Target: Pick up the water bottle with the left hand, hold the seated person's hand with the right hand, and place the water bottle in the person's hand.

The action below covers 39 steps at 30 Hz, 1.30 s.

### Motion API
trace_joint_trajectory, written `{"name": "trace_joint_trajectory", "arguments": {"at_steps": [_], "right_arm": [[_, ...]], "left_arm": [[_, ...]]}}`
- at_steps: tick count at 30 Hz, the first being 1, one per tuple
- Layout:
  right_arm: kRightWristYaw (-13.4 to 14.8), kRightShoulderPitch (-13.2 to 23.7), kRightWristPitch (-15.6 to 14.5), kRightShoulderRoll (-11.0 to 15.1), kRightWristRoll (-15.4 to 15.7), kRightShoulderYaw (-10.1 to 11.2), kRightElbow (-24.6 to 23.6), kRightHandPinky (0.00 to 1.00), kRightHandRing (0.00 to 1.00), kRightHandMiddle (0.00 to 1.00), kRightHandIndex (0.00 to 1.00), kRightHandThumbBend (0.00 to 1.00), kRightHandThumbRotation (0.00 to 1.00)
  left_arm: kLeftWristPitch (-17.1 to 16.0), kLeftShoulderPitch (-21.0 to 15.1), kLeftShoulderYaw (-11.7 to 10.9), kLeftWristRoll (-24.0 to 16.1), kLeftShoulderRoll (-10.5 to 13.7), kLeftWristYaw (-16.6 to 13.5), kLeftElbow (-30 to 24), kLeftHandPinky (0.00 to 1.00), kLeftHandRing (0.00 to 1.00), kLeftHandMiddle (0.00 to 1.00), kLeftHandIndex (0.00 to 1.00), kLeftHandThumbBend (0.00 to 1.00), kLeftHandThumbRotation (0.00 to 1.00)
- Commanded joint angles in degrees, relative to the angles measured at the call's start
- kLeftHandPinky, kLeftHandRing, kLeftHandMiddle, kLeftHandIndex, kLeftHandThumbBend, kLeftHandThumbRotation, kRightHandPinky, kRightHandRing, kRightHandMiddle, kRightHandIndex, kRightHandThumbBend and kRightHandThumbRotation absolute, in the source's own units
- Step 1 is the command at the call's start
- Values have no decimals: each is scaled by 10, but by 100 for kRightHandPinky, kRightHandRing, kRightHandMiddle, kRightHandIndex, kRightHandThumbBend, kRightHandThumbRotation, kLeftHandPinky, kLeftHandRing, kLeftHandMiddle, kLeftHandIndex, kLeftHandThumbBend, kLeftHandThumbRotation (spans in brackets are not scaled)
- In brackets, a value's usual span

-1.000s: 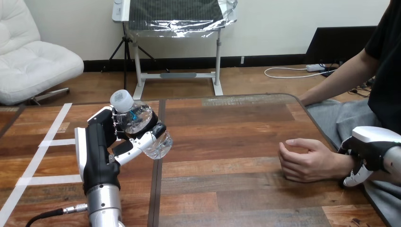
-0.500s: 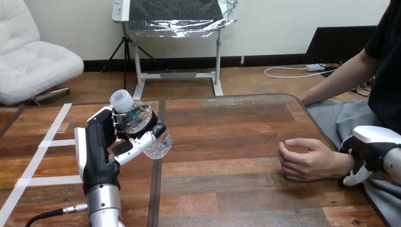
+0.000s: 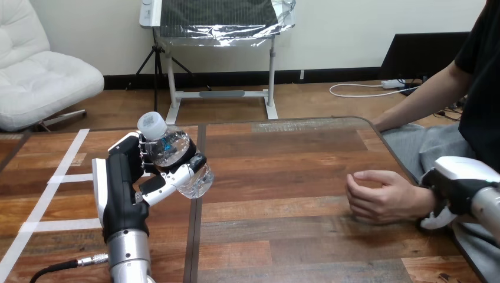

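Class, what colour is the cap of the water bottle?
White cap on the water bottle, best in the head view.

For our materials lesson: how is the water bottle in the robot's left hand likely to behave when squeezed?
The water bottle looks thin, clear plastic, so it probably dents where the left hand grips. Its smooth round body may slip.

The table (image 3: 283, 171) is open wood from the water bottle (image 3: 177, 154), held above its left part in the left hand (image 3: 122, 187), across to the person's hand (image 3: 380, 197), leaving a wide free lane for a hand. The person's hand rests loosely curled near the right edge. The right hand (image 3: 455, 186) crowds its wrist side there.
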<state>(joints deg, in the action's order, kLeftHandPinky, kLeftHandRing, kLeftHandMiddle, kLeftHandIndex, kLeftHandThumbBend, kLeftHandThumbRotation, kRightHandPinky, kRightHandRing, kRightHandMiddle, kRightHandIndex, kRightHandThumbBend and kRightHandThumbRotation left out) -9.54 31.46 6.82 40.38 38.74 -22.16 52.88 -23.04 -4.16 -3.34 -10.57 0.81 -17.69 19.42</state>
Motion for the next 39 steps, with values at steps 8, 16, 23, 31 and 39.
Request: {"name": "trace_joint_trajectory", "arguments": {"at_steps": [8,16,23,31,39], "right_arm": [[0,-29,29,-53,-30,-6,8,29,37,47,52,65,0],[31,-35,52,-49,-32,-5,7,25,32,42,46,66,0],[44,-32,52,-49,-27,-9,14,25,32,42,44,65,0],[55,-35,59,-49,-35,-1,12,31,39,48,43,66,0],[52,-34,55,-49,-49,5,7,33,40,48,43,66,0]], "left_arm": [[-7,-31,-4,0,7,-2,-39,38,42,46,47,72,0],[-8,-31,-4,4,7,2,-39,38,42,46,47,72,0],[-21,-35,-4,7,9,2,-26,38,42,46,47,71,0],[-9,-36,-3,-2,10,-6,-27,38,42,46,47,72,0],[-20,-39,-1,0,12,-4,-19,38,42,46,47,71,0]]}}
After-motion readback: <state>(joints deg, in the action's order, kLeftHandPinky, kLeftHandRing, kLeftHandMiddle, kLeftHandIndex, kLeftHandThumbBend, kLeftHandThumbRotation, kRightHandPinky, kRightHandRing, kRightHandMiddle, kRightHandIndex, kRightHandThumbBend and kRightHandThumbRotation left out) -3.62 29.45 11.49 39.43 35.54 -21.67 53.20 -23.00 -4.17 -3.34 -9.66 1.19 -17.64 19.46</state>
